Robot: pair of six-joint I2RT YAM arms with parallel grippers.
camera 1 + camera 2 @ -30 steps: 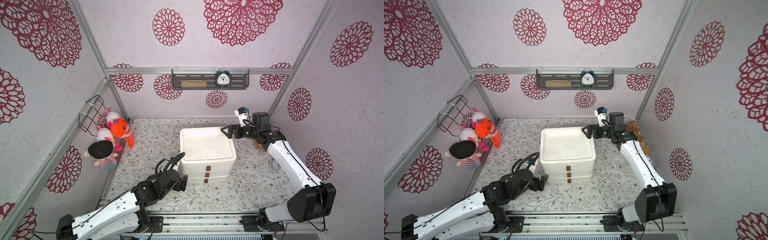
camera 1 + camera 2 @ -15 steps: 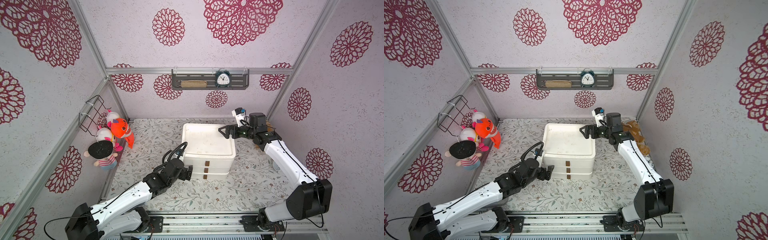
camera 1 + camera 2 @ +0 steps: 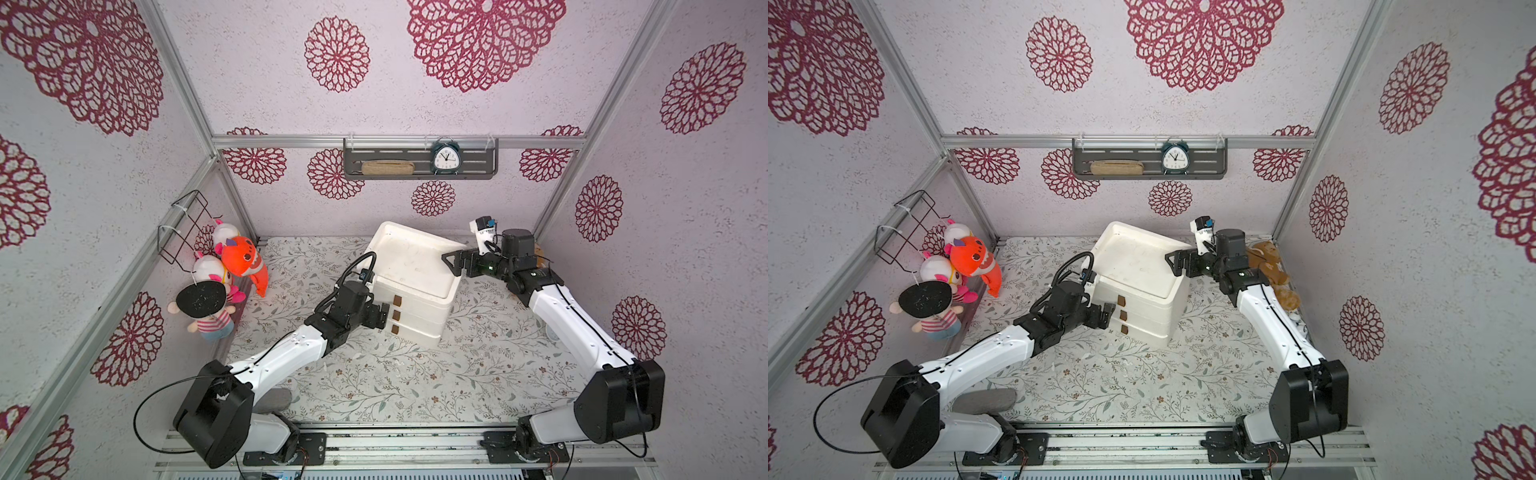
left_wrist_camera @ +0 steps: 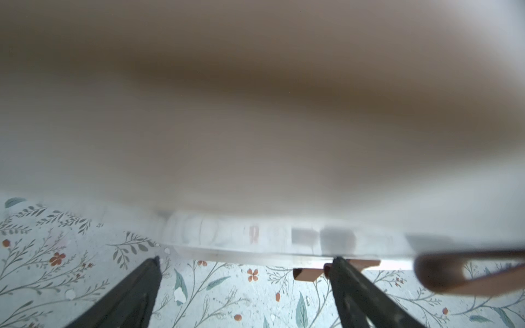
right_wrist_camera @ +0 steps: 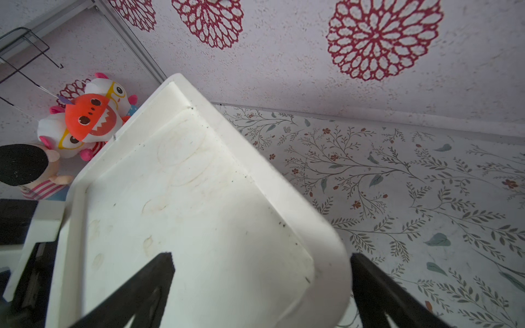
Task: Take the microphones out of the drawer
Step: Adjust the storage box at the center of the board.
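The white three-drawer unit point(image 3: 411, 266) point(image 3: 1133, 266) stands turned at an angle on the floral mat, its drawers pushed in. The microphone is hidden. Brown handle tabs point(image 3: 396, 315) point(image 3: 1123, 316) mark the drawer fronts. My left gripper point(image 3: 384, 318) point(image 3: 1106, 316) is open right at those fronts. In the left wrist view, the left gripper point(image 4: 245, 259) has one finger point(image 4: 355, 284) against a brown tab point(image 4: 306, 274), and the rest is blurred. My right gripper point(image 3: 451, 262) point(image 3: 1175, 262) point(image 5: 261, 258) is open, straddling the unit's back right top corner point(image 5: 312, 255).
Plush toys point(image 3: 237, 259) and a wire basket point(image 3: 183, 224) hang on the left wall. On the back wall a shelf holds a clock point(image 3: 444, 156). A brown plush point(image 3: 1271, 266) lies in the back right corner, and a grey lump point(image 3: 984, 401) sits by the left arm's base.
The drawer unit has slid back and turned at an angle. My left arm has reached forward to the drawer fronts. The right gripper has stayed at the unit's back right corner, still open.
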